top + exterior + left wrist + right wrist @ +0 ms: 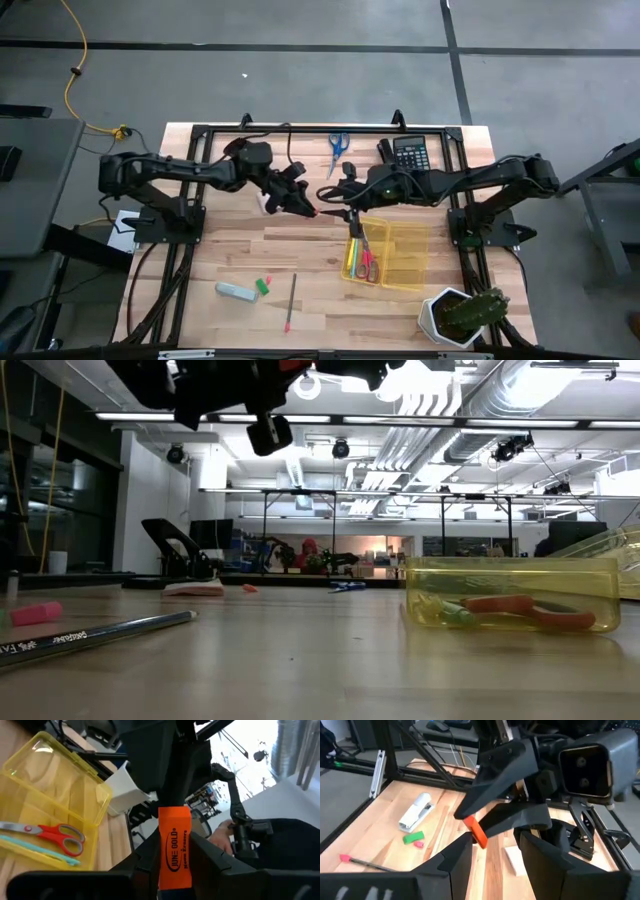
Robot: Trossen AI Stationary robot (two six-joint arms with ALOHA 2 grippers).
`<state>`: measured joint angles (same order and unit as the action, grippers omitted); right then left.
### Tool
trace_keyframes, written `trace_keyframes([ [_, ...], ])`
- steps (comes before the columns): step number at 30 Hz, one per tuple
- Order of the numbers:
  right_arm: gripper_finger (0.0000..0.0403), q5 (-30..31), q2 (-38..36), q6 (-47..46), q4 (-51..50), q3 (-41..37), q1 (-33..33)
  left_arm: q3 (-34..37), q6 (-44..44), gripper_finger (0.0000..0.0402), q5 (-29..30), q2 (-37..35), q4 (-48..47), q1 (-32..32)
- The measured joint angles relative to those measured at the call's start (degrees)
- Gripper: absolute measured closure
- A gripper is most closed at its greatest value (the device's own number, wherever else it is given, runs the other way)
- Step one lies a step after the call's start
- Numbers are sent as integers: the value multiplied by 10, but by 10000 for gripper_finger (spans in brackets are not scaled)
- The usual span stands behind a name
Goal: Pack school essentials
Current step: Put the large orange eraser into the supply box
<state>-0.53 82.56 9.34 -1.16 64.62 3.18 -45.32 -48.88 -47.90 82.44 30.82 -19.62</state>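
**Mid-air handoff of the orange eraser**

Left gripper (pixel 305 208) held an orange eraser (pixel 174 847) clamped between its fingers, raised above mid-bench. Right gripper (pixel 330 194) faced it, jaws spread around the eraser's free end (pixel 476 831), not yet closed. Best approach, I judged: right closes squarely first, left lets go after, then carry to the yellow box (pixel 405 258), which already held the red scissors (pixel 56 833).

Bright ceiling strip lights (pixel 400 422) glare; the near pencil (pixel 90 635) blurs.
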Motion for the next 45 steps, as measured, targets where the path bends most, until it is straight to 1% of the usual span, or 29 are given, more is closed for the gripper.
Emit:
trace_keyframes([
  [2,243,-3,0,-1,-1,0,0,-3,0,329,-1,6,0,2],
  [6,243,-28,0,-3,1,0,0,-11,2,329,1,13,4,2],
  [14,246,-40,0,-3,5,0,0,-11,0,329,9,13,14,2],
  [19,274,-44,0,-3,1,0,0,-11,-5,329,25,13,22,2],
  [35,393,-45,0,-3,-1,-1,0,-10,-5,329,27,13,20,2],
  [40,396,-45,0,-3,-1,-1,0,-10,-5,326,26,13,20,-1],
  [43,397,-42,-1,-3,-1,-1,-1,-10,-5,306,17,12,21,-12],
  [45,399,-42,-5,-1,-4,-1,-2,-10,-5,285,-2,9,21,-27],
])
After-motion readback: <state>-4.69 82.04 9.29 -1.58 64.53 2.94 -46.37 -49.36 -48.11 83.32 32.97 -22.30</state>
